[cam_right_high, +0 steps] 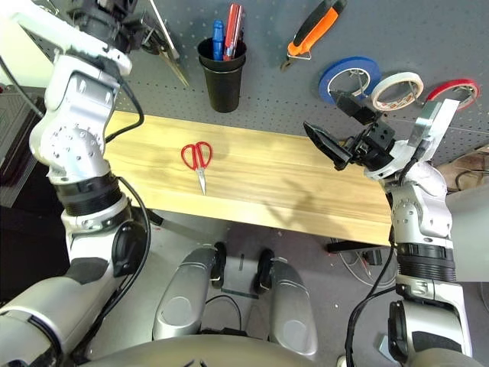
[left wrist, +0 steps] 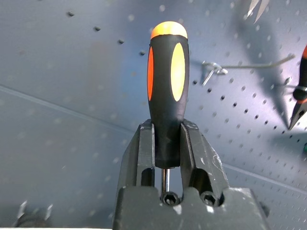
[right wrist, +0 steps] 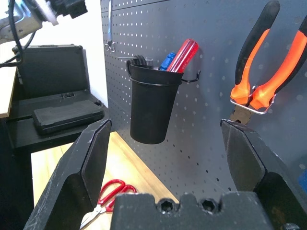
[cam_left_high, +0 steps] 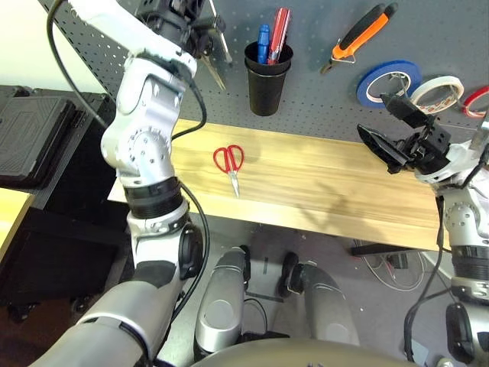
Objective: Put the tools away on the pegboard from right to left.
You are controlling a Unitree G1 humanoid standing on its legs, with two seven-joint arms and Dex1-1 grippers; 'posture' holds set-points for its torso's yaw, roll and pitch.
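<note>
You get even, bright overhead light; soft shadows on the pegboard (cam_left_high: 321, 92) and table (cam_left_high: 321, 191); edges bow outward.

Head cameras look down over the worktop (cam_left_high: 321, 191) toward the pegboard (cam_left_high: 321, 107); both wrist cameras face that pegboard closely, past their jaws.

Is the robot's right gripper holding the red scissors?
No, the right gripper is open and holds nothing, while the red scissors lie on the wooden table.

Workshop: grey pegboard (cam_left_high: 321, 92) hung with pliers (cam_left_high: 357, 36) and tape rolls (cam_left_high: 387, 81), above a wooden workbench (cam_left_high: 306, 183).
</note>
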